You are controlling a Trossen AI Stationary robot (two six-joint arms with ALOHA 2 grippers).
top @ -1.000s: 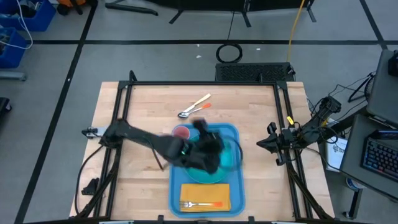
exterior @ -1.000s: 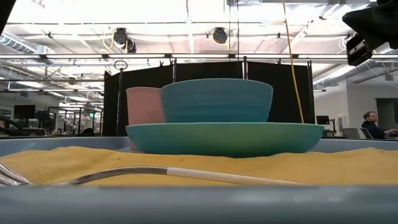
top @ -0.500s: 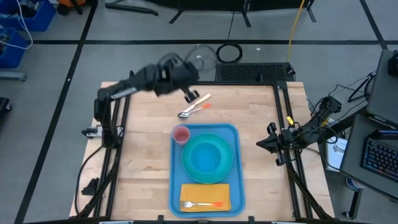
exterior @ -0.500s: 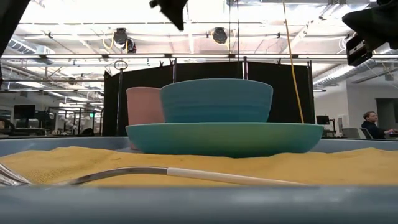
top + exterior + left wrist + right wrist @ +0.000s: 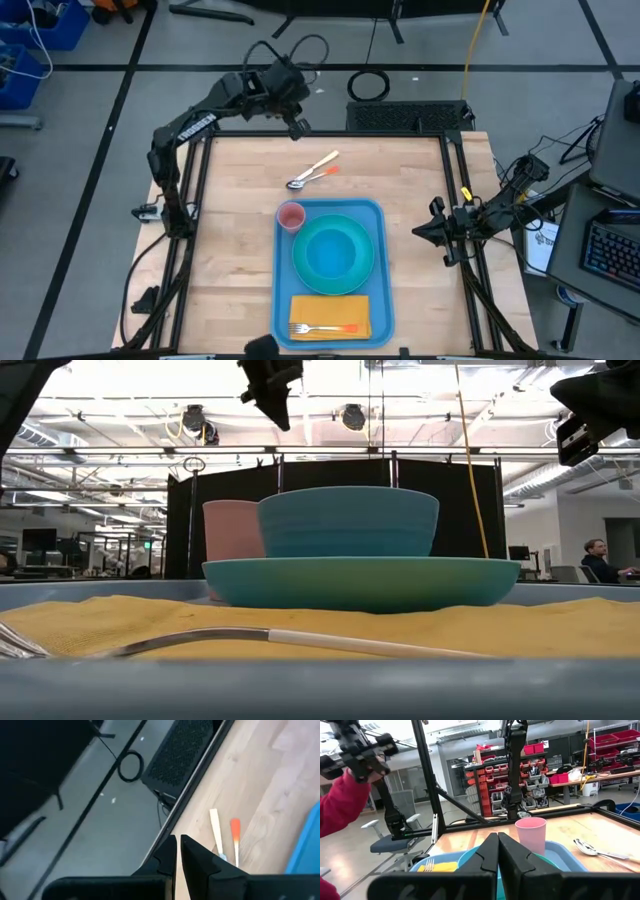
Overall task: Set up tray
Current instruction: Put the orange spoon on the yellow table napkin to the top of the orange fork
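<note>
The blue tray (image 5: 380, 290) lies on the wooden table, toward its near edge. On the tray rests a turquoise plate (image 5: 305, 268) with a blue bowl (image 5: 348, 520) on it. A pink cup (image 5: 291, 216) stands in the tray's far left corner. At the near end, a fork (image 5: 325, 328) lies on a yellow napkin (image 5: 330, 310). A spoon (image 5: 298, 183) and an orange-handled utensil (image 5: 235, 832) lie on the bare table beyond the tray. My left gripper (image 5: 298, 130) hangs shut and empty high over the table's far edge. My right gripper (image 5: 497, 845) waits shut at the right edge.
A black mat (image 5: 405, 115) and a cable ring (image 5: 368, 85) lie on the floor past the far edge. Black frame rails (image 5: 330, 133) border the table. A person's red sleeve (image 5: 340, 805) shows beyond the table's near side. The wood on either side of the tray is bare.
My left gripper has swung from above the plate and bowl toward the table's far edge, rising and turning as it went, and has slowed there. It has stayed shut. The bowl, plate and cup have kept their places.
</note>
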